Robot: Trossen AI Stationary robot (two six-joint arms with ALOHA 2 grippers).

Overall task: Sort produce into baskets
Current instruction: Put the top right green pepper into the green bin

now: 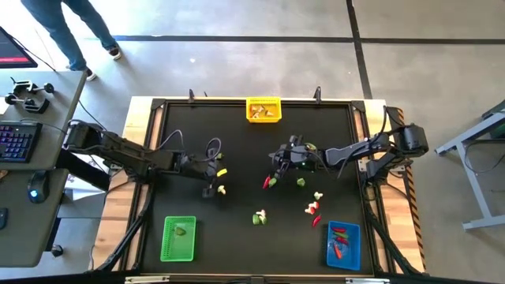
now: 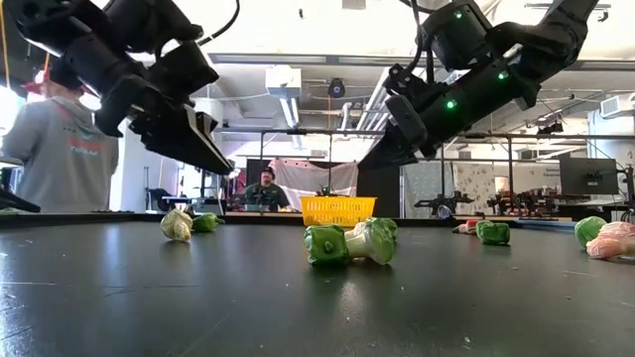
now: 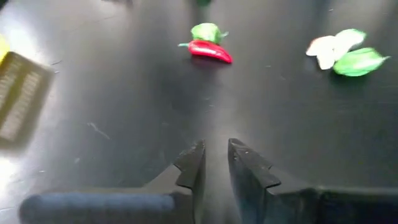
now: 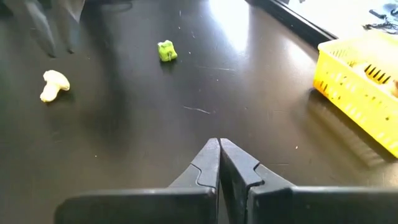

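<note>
My left gripper [image 1: 210, 169] hangs above the table left of centre, its fingers [image 3: 214, 158] a narrow gap apart and empty. My right gripper [image 1: 278, 158] hangs right of centre, shut and empty [image 4: 219, 148]. Loose produce lies on the black table: a yellow-green piece [image 1: 222, 172], a whitish mushroom [image 1: 221, 189], a red chili with a green piece [image 1: 268, 182], a green piece [image 1: 301, 182], a green-white pair [image 1: 259, 217], and red and whitish pieces [image 1: 314, 208]. The yellow basket [image 1: 263, 109] stands at the far edge, the green basket [image 1: 178, 238] near left, the blue basket [image 1: 343, 244] near right.
The green basket holds one green piece [image 1: 181, 231], the blue basket red pieces [image 1: 339, 235], and the yellow basket pale pieces [image 1: 262, 112]. A raised frame [image 1: 158, 106] borders the table. A person [image 1: 75, 31] walks beyond the far left corner. People show in the room behind [image 2: 263, 188].
</note>
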